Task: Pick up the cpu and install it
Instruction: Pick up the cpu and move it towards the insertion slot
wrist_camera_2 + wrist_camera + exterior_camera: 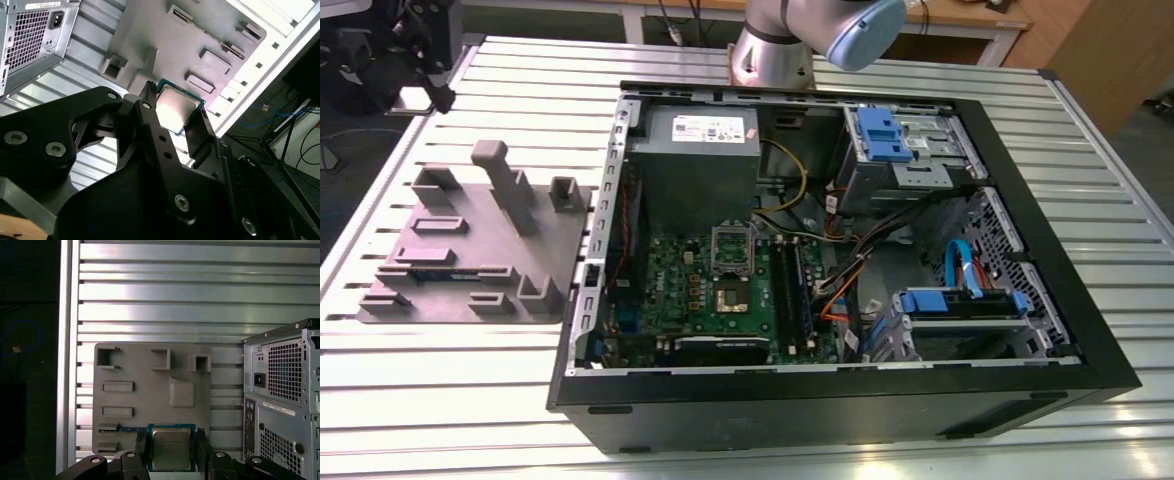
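Cpu (170, 448) sits pinched by two opposite edges in the claw (172, 444), metal top showing, apparently clear of the grey tray (150, 390) on the slatted tabletop (150, 300), likely sparing its underside any contact.

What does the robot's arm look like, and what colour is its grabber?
The arm is a shiny silver tube with a rounded pale blue cap on its joint. The gripper is all black, built from flat, angular bars hinged together, with small round silver screws dotted along them. Its two fingers are thin black prongs.
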Motion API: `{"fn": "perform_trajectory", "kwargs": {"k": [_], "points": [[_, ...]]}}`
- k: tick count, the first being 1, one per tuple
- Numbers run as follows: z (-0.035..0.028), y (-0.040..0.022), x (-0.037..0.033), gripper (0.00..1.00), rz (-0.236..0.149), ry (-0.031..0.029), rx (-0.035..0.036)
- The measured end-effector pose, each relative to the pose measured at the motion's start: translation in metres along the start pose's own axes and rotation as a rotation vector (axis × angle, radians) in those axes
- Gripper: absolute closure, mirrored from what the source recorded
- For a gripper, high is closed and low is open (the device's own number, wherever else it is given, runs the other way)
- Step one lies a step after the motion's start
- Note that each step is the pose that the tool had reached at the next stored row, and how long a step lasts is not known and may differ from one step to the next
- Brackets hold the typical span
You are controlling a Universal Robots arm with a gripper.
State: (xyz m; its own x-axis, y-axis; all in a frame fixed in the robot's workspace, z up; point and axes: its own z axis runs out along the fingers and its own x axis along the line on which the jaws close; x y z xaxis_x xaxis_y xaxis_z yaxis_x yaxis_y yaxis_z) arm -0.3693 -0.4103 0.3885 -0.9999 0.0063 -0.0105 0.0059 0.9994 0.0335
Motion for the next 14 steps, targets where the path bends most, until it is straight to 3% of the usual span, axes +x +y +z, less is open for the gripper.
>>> {"fn": "perform_trajectory", "kwargs": {"k": [14], "points": [[0.0001,0.0000,-0.0029,0.53,0.000,-0.0001,0.0000]]}}
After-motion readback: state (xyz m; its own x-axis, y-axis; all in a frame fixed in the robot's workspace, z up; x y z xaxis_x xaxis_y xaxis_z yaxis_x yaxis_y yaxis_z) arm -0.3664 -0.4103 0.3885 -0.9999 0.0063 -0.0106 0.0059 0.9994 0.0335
